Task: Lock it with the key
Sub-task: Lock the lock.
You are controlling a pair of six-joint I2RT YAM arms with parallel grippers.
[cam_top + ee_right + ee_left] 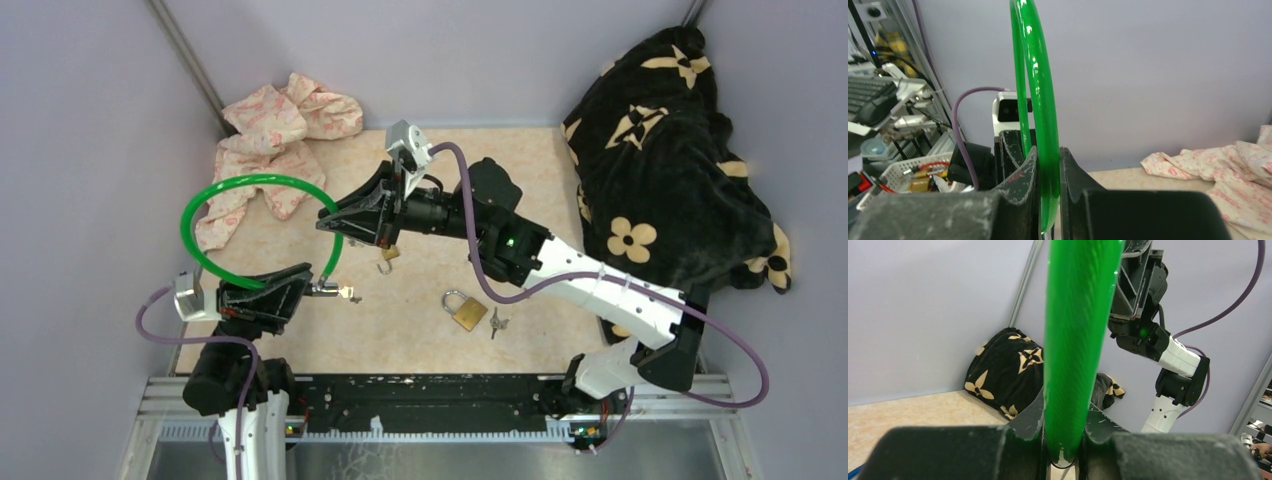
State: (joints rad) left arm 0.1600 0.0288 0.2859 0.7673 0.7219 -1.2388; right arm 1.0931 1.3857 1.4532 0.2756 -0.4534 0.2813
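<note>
A green cable (pixel 250 181) curves in a big loop over the table's left half. My left gripper (pixel 312 290) is shut on it near its metal end (pixel 346 293); in the left wrist view the cable (pixel 1073 340) rises from between the jaws (pixel 1064 440). My right gripper (pixel 332 222) is shut on the same cable higher up, and the cable (pixel 1045 130) stands pinched between the jaws (pixel 1048 200). A brass padlock (pixel 466 311) lies on the table with the key (pixel 497 323) beside it. A small brass piece with a hook (pixel 387 257) shows under the right gripper.
A pink patterned cloth (pixel 275 135) lies at the back left. A black blanket with cream flowers (pixel 670 170) is piled at the right. Walls close in the beige table (pixel 400 330) on three sides.
</note>
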